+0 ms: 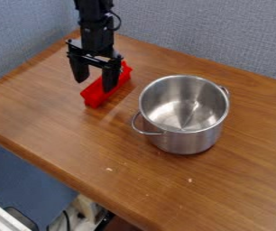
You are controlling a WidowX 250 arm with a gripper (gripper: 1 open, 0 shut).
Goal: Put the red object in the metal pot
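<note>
The near edge of the wooden table (69,144) runs diagonally across the lower part of the view, its brown surface bare there apart from a few pale specks, and below it lies dim floor with some unclear shapes. Further in, right of centre, stands the metal pot (183,114), upright and without a lid, its shiny inside showing nothing in it; one small loop handle sticks out on its near left side, and another shows at the far right rim. To the left of the pot and a little farther back, well apart from it, the red object (105,85) lies flat on the tabletop, its long axis running from near left to far right. Directly over it hangs the black gripper (96,74), pointing straight down, with its two fingers (80,70) spread wide and straddling the bar, one on each side; whether the tips touch the red object or the wood cannot be told. The arm rises out of the top of the view, in front of the blue-grey wall (213,32) behind the table's far edge
</note>
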